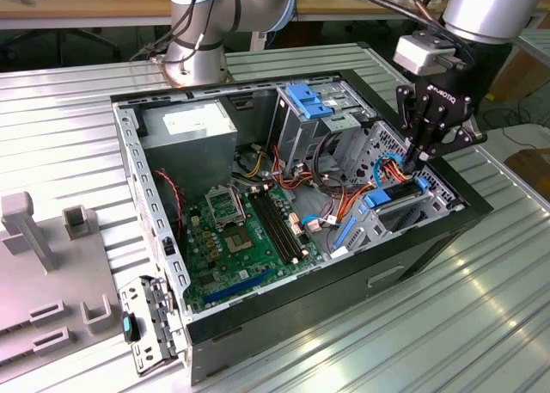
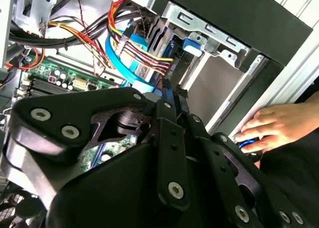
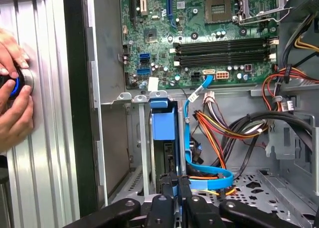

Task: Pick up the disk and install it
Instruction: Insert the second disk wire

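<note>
The claw [image 1: 418, 162], fingers [image 3: 172, 185] nearly together, apparently pinches a cable at the disk [image 3: 163, 123] standing on edge in the drive cage [image 1: 404, 205] at the computer case's [image 1: 258, 324] right end on the worktop [image 1: 430, 341].

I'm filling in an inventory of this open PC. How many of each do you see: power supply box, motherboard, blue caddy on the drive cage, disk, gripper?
Power supply box: 1
Motherboard: 1
Blue caddy: 1
Disk: 1
Gripper: 1
Total: 5
</note>
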